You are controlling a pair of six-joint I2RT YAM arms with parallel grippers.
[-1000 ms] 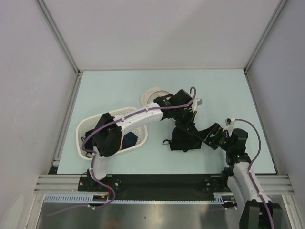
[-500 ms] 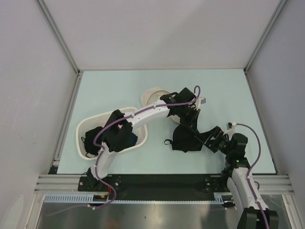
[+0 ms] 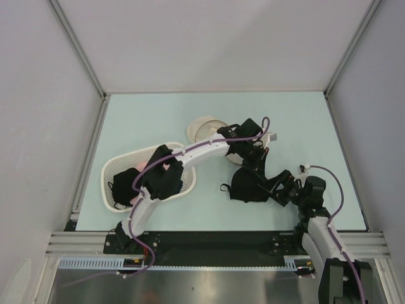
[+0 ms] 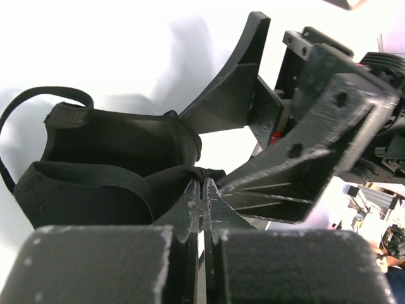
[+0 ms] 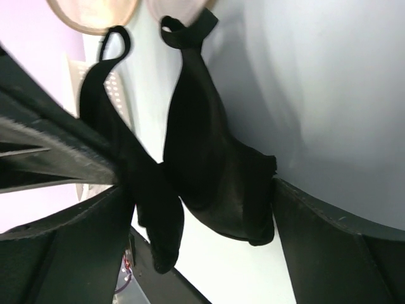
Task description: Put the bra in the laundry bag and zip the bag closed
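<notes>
Bra (image 3: 248,187) not bagged yet: my left claw (image 4: 204,182) pinches it, right claw (image 5: 197,188) gapes around it; bagging and zipping remain.

table (image 3: 304,126): pale green | on it: basket (image 3: 126,158), laundry bag (image 3: 204,128), bra (image 3: 245,188)

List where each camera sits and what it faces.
Top external: above, behind the robot, looking down at the table; left arm, right arm show.
Left wrist: on the left arm, facing the bra; its shut left gripper pinches it.
Right wrist: on the right arm, facing the bra between its open right gripper.
Shared: the bra.
</notes>
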